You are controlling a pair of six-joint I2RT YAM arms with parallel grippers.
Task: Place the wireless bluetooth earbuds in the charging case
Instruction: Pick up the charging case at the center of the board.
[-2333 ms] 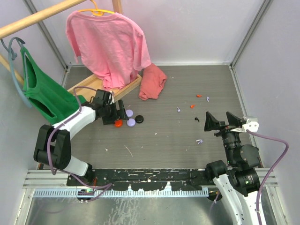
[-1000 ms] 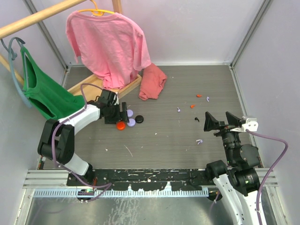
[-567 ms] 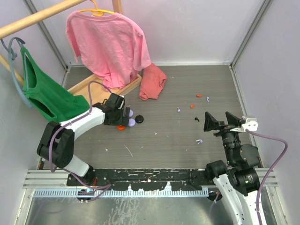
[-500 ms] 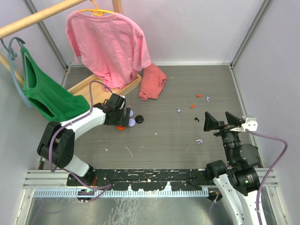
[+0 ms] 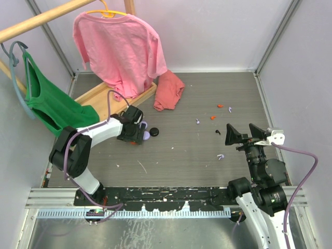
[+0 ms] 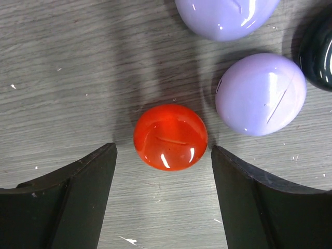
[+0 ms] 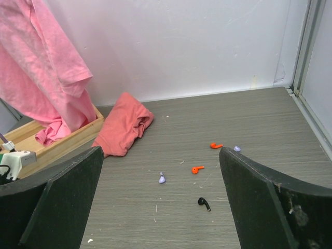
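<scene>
Lowered since the overhead frame of two seconds back: left end effector (image 6: 162,155), then higher above the cluster of round cases, now low over it. Viewed from the wrist camera looking straight down, jaws partly open and set either side of the orange-red charging case (image 6: 170,137). Grey surface (image 6: 62,67) visible between each finger and that case (no contact on either side, nothing gripped). Just beyond it, two lavender cases (image 6: 261,94), the nearer one close beside it but apart. At the right edge of the wrist view, part of a black case (image 6: 317,52), next to the nearer lavender one.

Unchanged across the frames on the other side: right end effector (image 5: 243,134), jaws spread wide, empty, held above the surface and facing the back wall.

Scattered over the right half of the surface, well apart from the cases: wireless bluetooth earbuds (image 7: 196,169) in orange-red, lavender and black (six countable from overhead). All lying loose, with the black earbud (image 7: 204,203) lowest in the right wrist view.

Behind, a pink T-shirt (image 5: 119,46) on a yellow hanger, a green garment (image 5: 52,106) at left, and a crumpled salmon cloth (image 5: 168,91) on the surface.
</scene>
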